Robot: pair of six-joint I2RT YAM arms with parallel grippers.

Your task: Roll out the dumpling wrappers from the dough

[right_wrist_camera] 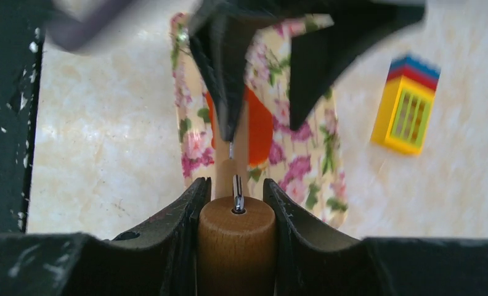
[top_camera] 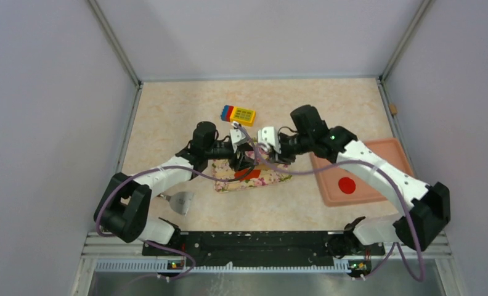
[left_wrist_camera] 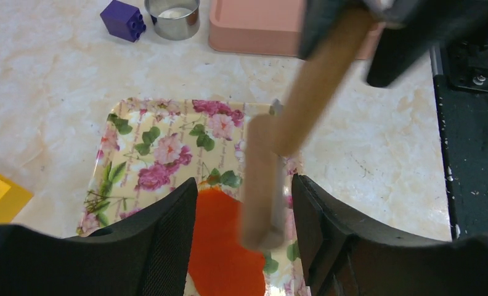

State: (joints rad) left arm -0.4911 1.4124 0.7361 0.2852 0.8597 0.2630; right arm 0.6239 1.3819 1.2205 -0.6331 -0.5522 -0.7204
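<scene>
"That rolling pin is plain wood, isn't it? Smooth and matt."
"Yes. The dough is soft, matt clay. The flowered tray has a faint sheen, the ring is shiny metal, and the tabletop is smooth and marbled."

Table with floral tray, perhaps scraper

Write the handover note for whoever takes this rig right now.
Right claw: shut on the rolling pin at its near handle.
Left claw: open, straddling the pin's other end.
Dough: flattened orange patch on the floral tray, under the pin.
Done: one dumpling wrapper lies on the pink tray.
Left: roll the dough thinner, then probably cut more wrappers with the metal ring.
</scene>
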